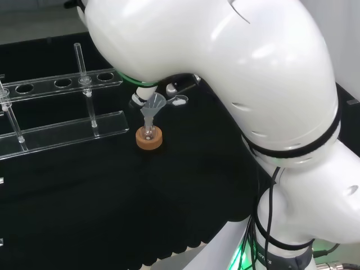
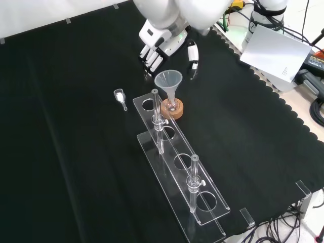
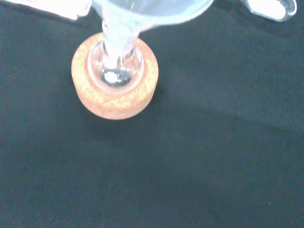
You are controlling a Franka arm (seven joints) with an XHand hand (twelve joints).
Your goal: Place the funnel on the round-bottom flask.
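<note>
A clear funnel [image 2: 168, 81] stands upright with its stem in the neck of a small round-bottom flask [image 2: 171, 105], which rests on a cork ring [image 2: 176, 112]. In the head view the funnel [image 1: 153, 105] rises above the cork ring [image 1: 149, 142]. The wrist view looks down on the flask [image 3: 115, 64] in its cork ring [image 3: 114, 102], with the funnel's [image 3: 147, 9] cone above it. My hand [image 2: 161, 45] hangs just beyond the funnel in the front view, open, its fingers [image 2: 151, 61] and thumb apart and clear of the funnel. Part of the hand [image 1: 176, 100] peeks from under the arm.
A clear plastic tube rack [image 2: 178, 164] with two glass tubes stands close beside the flask, toward the front view's bottom; it lies left of the flask in the head view [image 1: 62, 132]. A small clear scoop [image 2: 120, 96] holding white powder lies left of the rack's end.
</note>
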